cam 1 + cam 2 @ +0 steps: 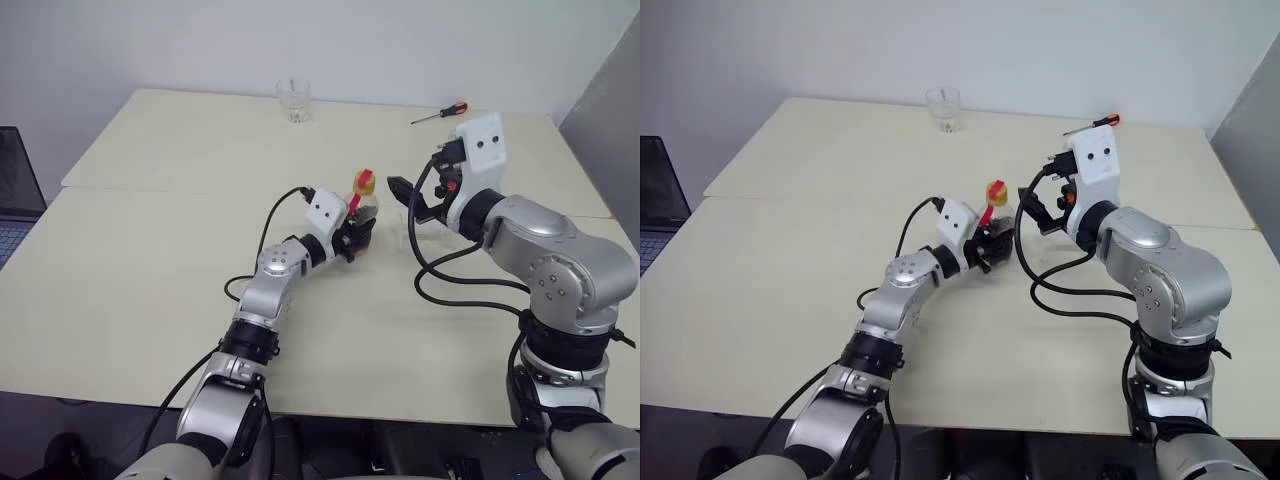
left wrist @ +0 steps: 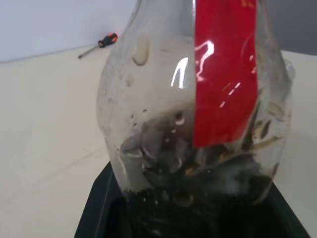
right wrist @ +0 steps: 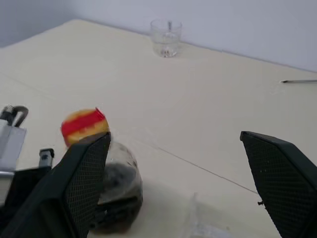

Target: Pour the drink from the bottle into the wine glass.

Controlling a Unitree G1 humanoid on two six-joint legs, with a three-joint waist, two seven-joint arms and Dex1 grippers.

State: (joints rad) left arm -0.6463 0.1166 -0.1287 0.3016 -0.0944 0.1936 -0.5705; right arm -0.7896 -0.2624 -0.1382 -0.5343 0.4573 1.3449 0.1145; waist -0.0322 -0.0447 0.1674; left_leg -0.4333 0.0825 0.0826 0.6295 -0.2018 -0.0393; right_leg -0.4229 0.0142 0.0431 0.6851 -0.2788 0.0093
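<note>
Left eye, bottle: the bottle (image 1: 363, 203) is held above the table (image 1: 150, 260) near its middle, yellow cap (image 1: 365, 180) on top, and your left gripper (image 1: 356, 236) is pinching its bulbous base from the near side.
Left eye, right gripper: the right gripper (image 1: 402, 197) hangs just right of the bottle, jaws spread wide and holding nothing.
Left eye, glass: a faint clear shape just below that gripper may be the wine glass (image 1: 398, 228); confirm it before you tilt.
Right eye, step: the cap looks on, so bring the right gripper over it and twist while the left holds the base steady.
Right eye, clutter: a tumbler (image 1: 944, 108) and a screwdriver (image 1: 1092, 124) lie well apart at the far edge.
Left wrist, axis: the long axis runs upright, neck up, the red label strip (image 2: 225, 69) running along it.
Left wrist, drink: the dark drink (image 2: 198, 198) sits low in the base, so keep the bottle vertical until the cap is off.
Right wrist, approach: the fingers (image 3: 79, 188) straddle open table, the cap beside one of them; centre on the cap before closing.
</note>
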